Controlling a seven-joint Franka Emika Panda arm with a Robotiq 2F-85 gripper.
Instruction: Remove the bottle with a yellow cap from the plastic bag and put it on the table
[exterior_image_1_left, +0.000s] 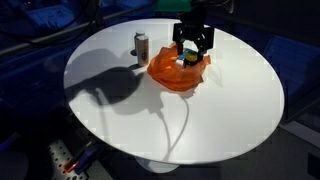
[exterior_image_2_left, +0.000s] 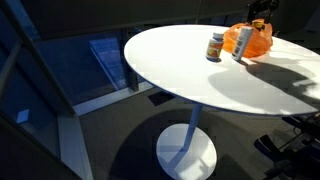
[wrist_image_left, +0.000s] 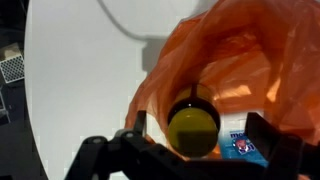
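Since the bottle is inside the bag and nothing is gripped, I judge the job to be at its first step, the reach-in and grasp. The round white table fills most of what I can see. Toward one side of it lies the orange plastic bag, crumpled, with its mouth gaping upward. Right over that mouth hangs the gripper, pointing down at a slight tilt. In the wrist view its two dark fingers stand wide apart, one on each side of the opening, holding nothing.

Between them, down in the bag, stands the bottle. It is seen end-on, so its yellow cap is nearly all that shows, and the orange film rises around it. As far as I can make out, neither finger touches the cap or the plastic. Two small containers stand upright on the table, apart from the bag, and seem to have no part in this.

To my eye the next move calls for a straight descent, with the jaws spread until they straddle the cap or neck, then a firm close. The loose film is the worry, since a finger could pinch a fold along with the bottle and drag the bag up too. After that comes a lift clear of the bag and a set-down on a bare part of the table.
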